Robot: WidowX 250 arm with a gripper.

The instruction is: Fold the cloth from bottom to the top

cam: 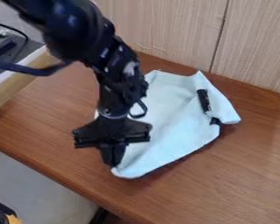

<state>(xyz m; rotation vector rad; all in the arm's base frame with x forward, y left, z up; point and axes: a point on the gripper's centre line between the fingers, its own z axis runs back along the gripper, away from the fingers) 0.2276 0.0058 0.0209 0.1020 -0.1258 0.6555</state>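
Camera view: the cloth (171,118) lies on the tabletop (236,175), its top near the back edge and its lowest corner toward the front left edge. The arm (116,83) hides much of its left side; a scrap shows on the far side of the wrist. What is tucked under the cloth's right corner cannot be made out. It is pale blue-white, slanted and creased, with two peaks along the top, a raised, bent-over flap at the right, and a smooth lower right edge casting a shadow. A black object (204,100) rests on the flap, too blurred to name.

At the lowest corner is the gripper (114,161), pointing down, its jaws drawn together and touching the cloth; whether any cloth is pinched between them, I cannot tell. Behind the tabletop stands a wood-grain wall (166,26). The arm's base is cut off at the upper left, as is the dark gear (8,46) beside it.
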